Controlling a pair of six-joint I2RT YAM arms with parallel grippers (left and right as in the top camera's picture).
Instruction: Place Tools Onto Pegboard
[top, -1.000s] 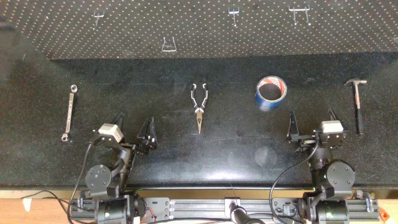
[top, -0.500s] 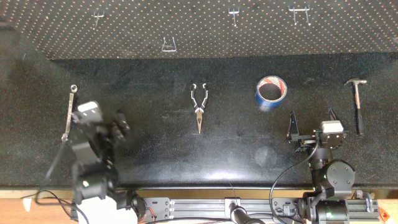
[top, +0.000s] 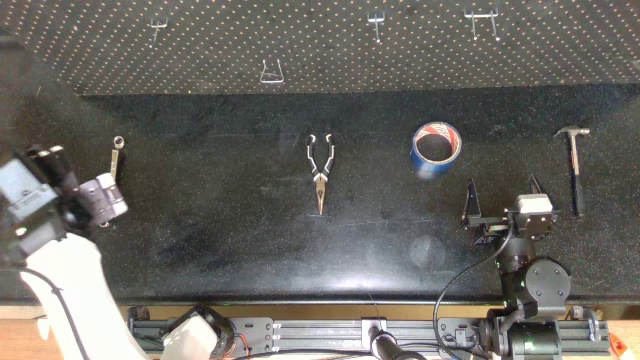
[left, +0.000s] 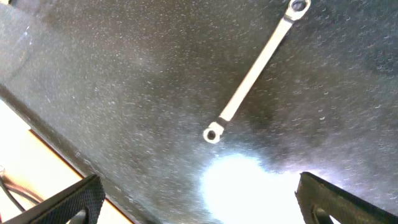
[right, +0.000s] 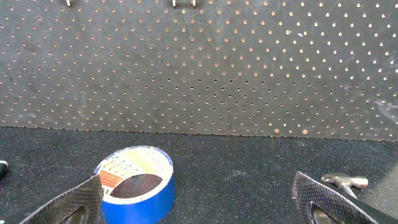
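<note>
I'm hovering the left gripper (left: 198, 190), fingers spread wide, over the wrench (left: 255, 68) lying bare on the table (top: 250, 230). The right gripper (right: 198, 190) is sitting wide too, facing tape (right: 138, 183), hammer (right: 345, 181) and pegboard (right: 249, 74).

Overhead light, fairly even. Soft sheen on the black tabletop (top: 350, 270) nr front edge in top view; left arm (top: 62, 275) blurred there. Left wrist view: 1 blown-out glare patch just beside the wrench (left: 255, 68). Right wrist view crisp, pegboard (right: 249, 74) evenly lit.

No text can be read; print on the label inside the tape roll (right: 143, 199) is too small.
</note>
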